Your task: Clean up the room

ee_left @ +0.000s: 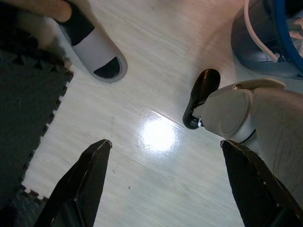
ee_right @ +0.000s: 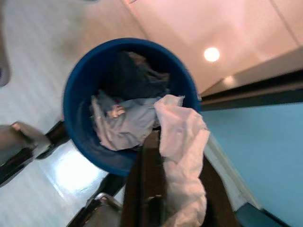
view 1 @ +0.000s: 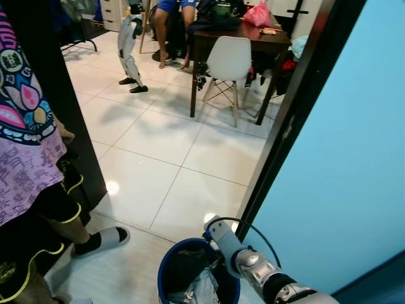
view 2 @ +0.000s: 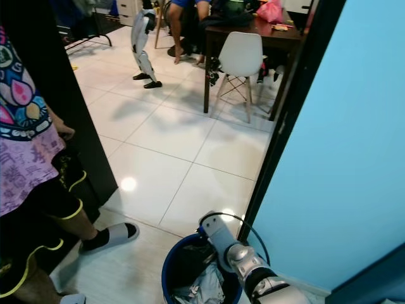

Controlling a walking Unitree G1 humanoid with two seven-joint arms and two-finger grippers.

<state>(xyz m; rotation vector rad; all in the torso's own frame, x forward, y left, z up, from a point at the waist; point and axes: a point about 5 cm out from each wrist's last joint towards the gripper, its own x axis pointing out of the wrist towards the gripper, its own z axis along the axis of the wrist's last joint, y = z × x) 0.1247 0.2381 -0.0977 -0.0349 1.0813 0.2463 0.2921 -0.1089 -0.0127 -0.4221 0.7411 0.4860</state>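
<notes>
At the bottom centre of your left eye view stands the blue bucket (view 1: 169,261), round, dark inside, already holding crumpled grey and dark cloth (ee_right: 124,124). In the right wrist view a pale, wrinkled white rag (ee_right: 182,156) is held above the bucket, along the right gripper (ee_right: 152,189), whose dark fingers sit close together against it; you can take the rag as pinched there, though the actual contact is hidden under the fabric. The silver right arm (view 1: 253,265) reaches in from the lower right of the left eye view, a black cable looped over it, wrist directly above the bucket's rim.

Just right of the bucket you have a black door frame (view 1: 288,120) running diagonally to the upper right, with a light blue wall (view 1: 342,164) beyond it. That edge is close beside the arm.

In the left wrist view the left gripper (ee_left: 165,184) hangs over the floor with its fingers spread wide, nothing between them. Beside it you see the robot's own white leg and black foot (ee_left: 201,97), a person's slipper (ee_left: 97,52) and a dark foam mat (ee_left: 23,118) at the frame's left.

A person (view 1: 28,171) in a patterned shirt and black shorts stands at the left edge, close to the bucket. White tiled floor (view 1: 164,145) opens ahead through the middle. At the top stand a dark table (view 1: 243,35), a white chair (view 1: 228,63), another robot's legs (view 1: 130,54) and a seated person (view 1: 168,28).
</notes>
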